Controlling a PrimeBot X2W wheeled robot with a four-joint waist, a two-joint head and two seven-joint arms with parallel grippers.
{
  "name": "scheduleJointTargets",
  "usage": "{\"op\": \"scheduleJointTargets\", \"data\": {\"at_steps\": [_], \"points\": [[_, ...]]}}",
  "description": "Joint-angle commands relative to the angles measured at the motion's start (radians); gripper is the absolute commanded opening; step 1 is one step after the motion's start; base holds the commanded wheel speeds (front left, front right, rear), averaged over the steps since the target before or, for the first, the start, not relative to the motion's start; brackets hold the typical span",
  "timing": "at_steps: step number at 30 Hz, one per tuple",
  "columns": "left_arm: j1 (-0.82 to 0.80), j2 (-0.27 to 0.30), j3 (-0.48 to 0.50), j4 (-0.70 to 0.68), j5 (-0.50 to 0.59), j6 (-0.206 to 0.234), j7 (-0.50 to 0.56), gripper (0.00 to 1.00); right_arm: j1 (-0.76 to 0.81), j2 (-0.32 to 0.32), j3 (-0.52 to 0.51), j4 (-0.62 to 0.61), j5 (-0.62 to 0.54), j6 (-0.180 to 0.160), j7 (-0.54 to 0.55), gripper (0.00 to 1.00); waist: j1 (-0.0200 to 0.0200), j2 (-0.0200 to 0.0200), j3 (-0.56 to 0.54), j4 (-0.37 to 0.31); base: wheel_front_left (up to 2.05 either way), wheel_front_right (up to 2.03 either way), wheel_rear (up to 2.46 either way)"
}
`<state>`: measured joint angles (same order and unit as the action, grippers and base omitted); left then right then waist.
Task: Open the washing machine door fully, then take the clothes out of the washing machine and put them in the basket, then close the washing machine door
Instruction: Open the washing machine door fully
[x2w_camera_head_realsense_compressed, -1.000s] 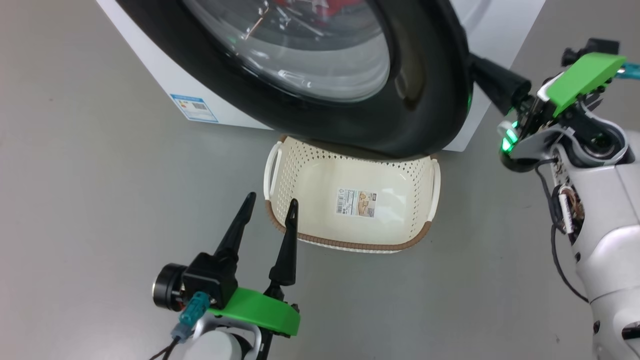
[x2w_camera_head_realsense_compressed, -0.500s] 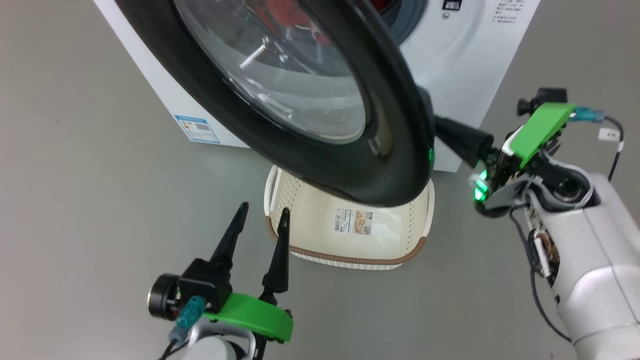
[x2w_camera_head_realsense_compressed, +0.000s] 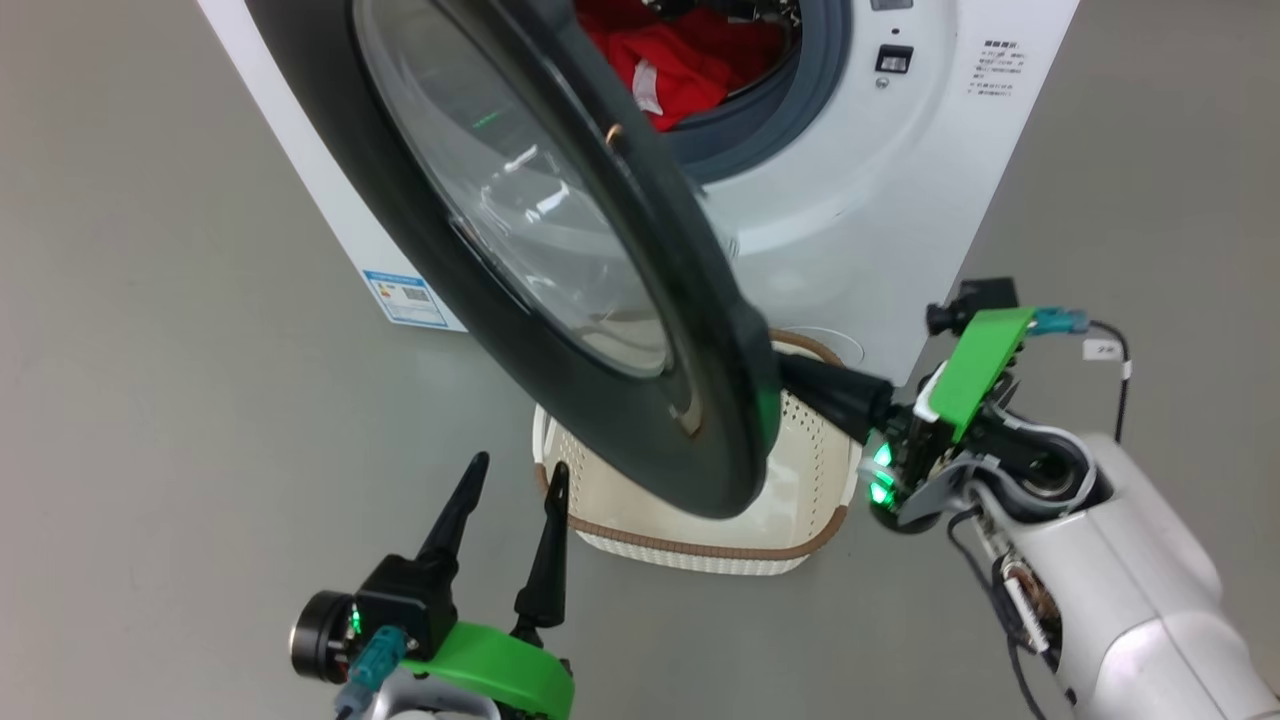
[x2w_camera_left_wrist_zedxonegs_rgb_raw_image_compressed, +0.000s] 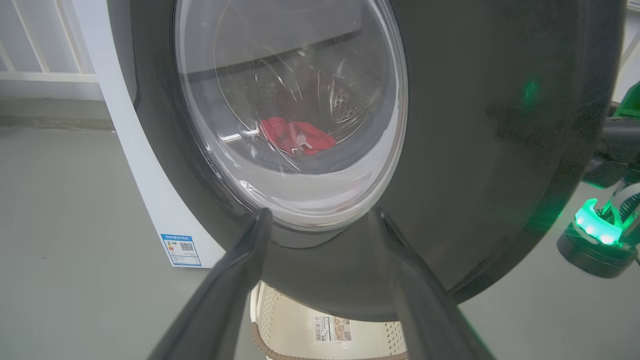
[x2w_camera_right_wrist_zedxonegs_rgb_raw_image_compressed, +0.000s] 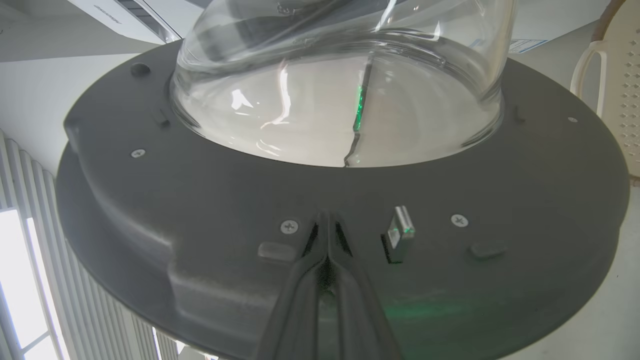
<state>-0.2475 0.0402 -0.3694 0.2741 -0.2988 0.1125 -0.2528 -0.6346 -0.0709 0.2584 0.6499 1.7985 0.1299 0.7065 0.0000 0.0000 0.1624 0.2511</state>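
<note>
Head view downward, wrist views close, all sharing the washing machine door (x2w_camera_head_realsense_compressed: 530, 250)

The washing machine door (x2w_camera_head_realsense_compressed: 545, 270) is seen as glossy black plastic around clear glass. The basket (x2w_camera_head_realsense_compressed: 815, 480) is formed of cream perforated plastic; the clothes (x2w_camera_head_realsense_compressed: 700, 60) are soft cloth.

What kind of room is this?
Probably a laundry area: a white washing machine stands on a bare grey floor, red clothes in its drum, a small basket before it.

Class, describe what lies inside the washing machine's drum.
Inside the washing machine, red clothes with a white label show. The part-open door and the picture's edge hide the rest.
</note>
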Motion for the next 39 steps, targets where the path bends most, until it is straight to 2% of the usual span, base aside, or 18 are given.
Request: {"op": "scheduleJointTargets", "data": {"at_steps": [1, 11, 18, 25, 34, 35, 36, 37, 38, 39], "points": [[0.001, 0.010, 0.037, -0.018, 0.015, -0.006, -0.009, 1.00, 0.009, 0.020, 0.026, -0.034, 0.013, 0.001, -0.001, 0.00, 0.0000, 0.0000, -0.006, 0.001, 0.00, 0.00, 0.00], [0.025, 0.010, 0.049, -0.014, 0.018, -0.011, -0.009, 1.00, 0.063, 0.021, 0.152, -0.081, 0.098, 0.001, -0.046, 0.00, 0.0000, 0.0000, -0.036, 0.004, 0.00, 0.00, 0.00], [0.032, 0.010, 0.055, -0.014, 0.020, -0.012, -0.009, 1.00, 0.085, 0.021, 0.176, -0.101, 0.117, 0.001, -0.094, 0.00, 0.0000, 0.0000, -0.048, -0.005, 0.00, 0.00, 0.00], [0.036, 0.010, 0.062, -0.013, 0.022, -0.014, -0.009, 1.00, 0.143, 0.021, 0.108, -0.139, 0.132, 0.001, -0.155, 0.00, 0.0000, 0.0000, -0.058, -0.020, 0.00, 0.00, 0.00], [0.047, 0.010, 0.081, -0.004, 0.028, -0.019, -0.009, 1.00, 0.295, 0.014, -0.039, -0.251, 0.078, 0.001, -0.242, 0.00, 0.0000, 0.0000, -0.075, -0.051, 0.00, 0.00, 0.00], [0.049, 0.010, 0.082, -0.002, 0.029, -0.021, -0.009, 1.00, 0.316, 0.013, -0.054, -0.264, 0.066, 0.001, -0.257, 0.13, 0.0000, 0.0000, -0.077, -0.054, 0.00, 0.00, 0.00], [0.049, 0.010, 0.082, -0.001, 0.031, -0.023, -0.009, 1.00, 0.337, 0.012, -0.066, -0.277, 0.049, 0.001, -0.273, 0.42, 0.0000, 0.0000, -0.078, -0.057, 0.00, 0.00, 0.00], [0.050, 0.010, 0.084, 0.001, 0.032, -0.025, -0.009, 1.00, 0.356, 0.010, -0.073, -0.293, 0.030, 0.001, -0.284, 0.76, 0.0000, 0.0000, -0.079, -0.060, 0.00, 0.00, 0.00], [0.050, 0.010, 0.086, 0.003, 0.033, -0.026, -0.009, 1.00, 0.378, 0.010, -0.086, -0.309, 0.017, 0.001, -0.298, 0.95, 0.0000, 0.0000, -0.082, -0.063, 0.00, 0.00, 0.00], [0.051, 0.010, 0.088, 0.005, 0.034, -0.028, -0.009, 1.00, 0.399, 0.011, -0.098, -0.323, 0.005, 0.001, -0.316, 1.00, 0.0000, 0.0000, -0.083, -0.065, 0.00, 0.00, 0.00]]}}
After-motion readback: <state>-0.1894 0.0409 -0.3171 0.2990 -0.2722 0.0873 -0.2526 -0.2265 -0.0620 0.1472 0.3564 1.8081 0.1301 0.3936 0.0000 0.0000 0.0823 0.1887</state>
